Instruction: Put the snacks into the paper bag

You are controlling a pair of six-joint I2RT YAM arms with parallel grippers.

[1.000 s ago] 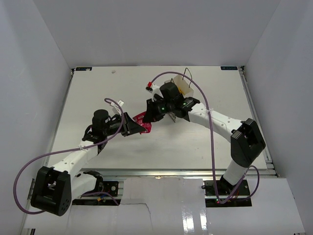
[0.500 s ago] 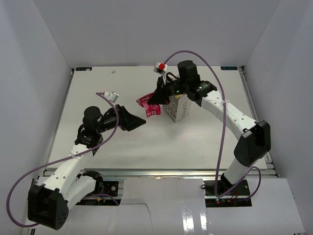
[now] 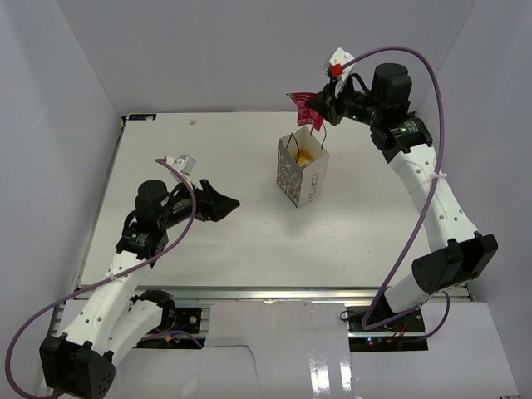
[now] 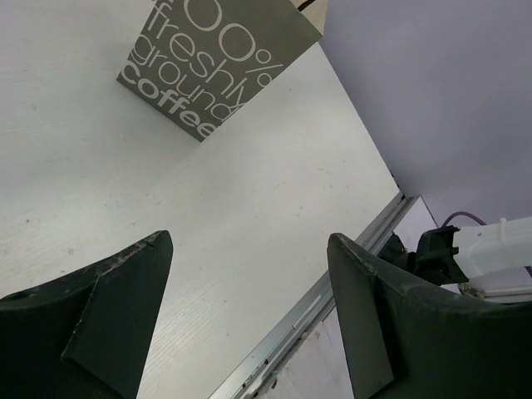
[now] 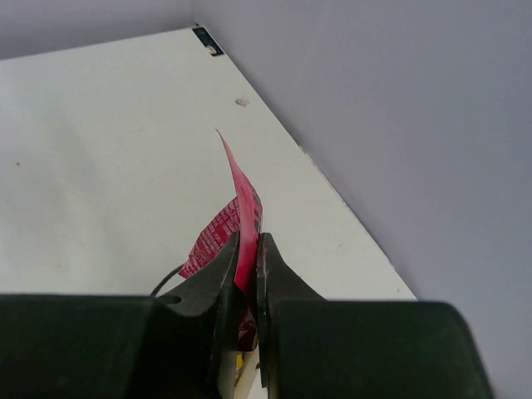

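The paper bag (image 3: 301, 173) stands upright mid-table, white with a speckled side and grey lettering; a yellow snack (image 3: 307, 155) shows in its open top. The left wrist view catches the bag (image 4: 218, 60) at the top. My right gripper (image 3: 313, 114) hangs high over the bag's far rim, shut on a red-pink snack packet (image 3: 300, 102). In the right wrist view the packet (image 5: 239, 218) sticks up from between the closed jaws of that gripper (image 5: 247, 243). My left gripper (image 3: 229, 202) hovers left of the bag, open and empty, as the left wrist view (image 4: 249, 243) confirms.
A metal rail (image 4: 332, 287) runs along the table's near edge, with the right arm's base (image 4: 453, 249) beyond it. Grey enclosure walls (image 3: 75, 125) close in the table on the left, back and right. A purple cable (image 3: 428, 125) loops off the right arm.
My left gripper opened, let go of the red-pink packet and drew back left. My right gripper kept hold of the packet and lifted it up and back, above the bag.
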